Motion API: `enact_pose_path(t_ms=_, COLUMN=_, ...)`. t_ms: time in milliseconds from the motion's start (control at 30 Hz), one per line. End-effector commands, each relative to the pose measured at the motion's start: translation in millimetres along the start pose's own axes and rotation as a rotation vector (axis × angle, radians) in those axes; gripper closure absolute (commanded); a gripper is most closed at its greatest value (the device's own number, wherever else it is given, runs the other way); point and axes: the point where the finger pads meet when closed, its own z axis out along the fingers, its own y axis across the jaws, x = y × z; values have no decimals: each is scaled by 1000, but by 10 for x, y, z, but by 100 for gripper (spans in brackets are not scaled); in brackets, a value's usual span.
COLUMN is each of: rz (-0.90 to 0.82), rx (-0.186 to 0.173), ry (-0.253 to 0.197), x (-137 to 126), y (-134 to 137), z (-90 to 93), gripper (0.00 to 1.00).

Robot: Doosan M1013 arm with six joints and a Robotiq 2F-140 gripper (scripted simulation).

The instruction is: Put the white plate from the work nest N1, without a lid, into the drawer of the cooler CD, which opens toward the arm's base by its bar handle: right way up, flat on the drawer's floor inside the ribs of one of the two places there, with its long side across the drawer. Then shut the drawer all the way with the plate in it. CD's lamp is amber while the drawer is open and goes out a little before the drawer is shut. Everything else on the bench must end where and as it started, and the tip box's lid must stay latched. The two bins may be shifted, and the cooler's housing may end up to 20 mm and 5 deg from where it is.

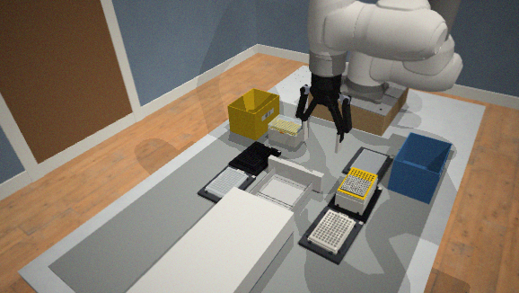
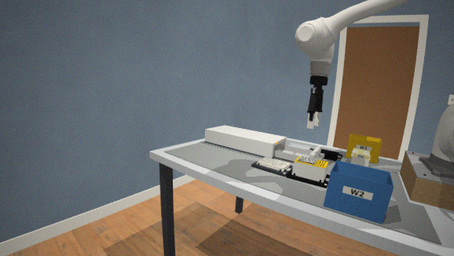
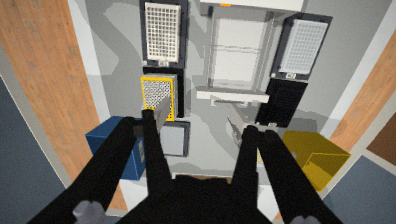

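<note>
The cooler CD (image 1: 224, 243) is a long white box, and its drawer (image 1: 283, 189) stands pulled out and empty, with the front panel (image 1: 296, 173) toward the arm's base. An amber lamp (image 3: 225, 4) shows on the housing in the wrist view. A white well plate (image 1: 332, 230) lies in a black nest to the right of the drawer, and a paler one (image 1: 226, 181) lies in a nest to its left. I cannot read the nest labels. My gripper (image 1: 321, 140) is open and empty, high above the bench behind the drawer; it also shows in the wrist view (image 3: 198, 117).
A yellow-topped tip box (image 1: 356, 189) and a grey lidded plate (image 1: 370, 160) sit right of the drawer. A black plate (image 1: 253, 158), a small tip rack (image 1: 285, 130) and a yellow bin (image 1: 252, 112) are on the left. A blue bin (image 1: 419, 166) stands at the far right.
</note>
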Motion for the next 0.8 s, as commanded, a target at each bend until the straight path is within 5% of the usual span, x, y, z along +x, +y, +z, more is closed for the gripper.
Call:
enact_pose_path(t_ms=0, rz=0, rx=0, ry=0, x=32, y=-28, z=12, gripper=34)
enact_pose_path(t_ms=767, rz=0, rx=0, ry=0, x=628, y=-563, z=263, gripper=34)
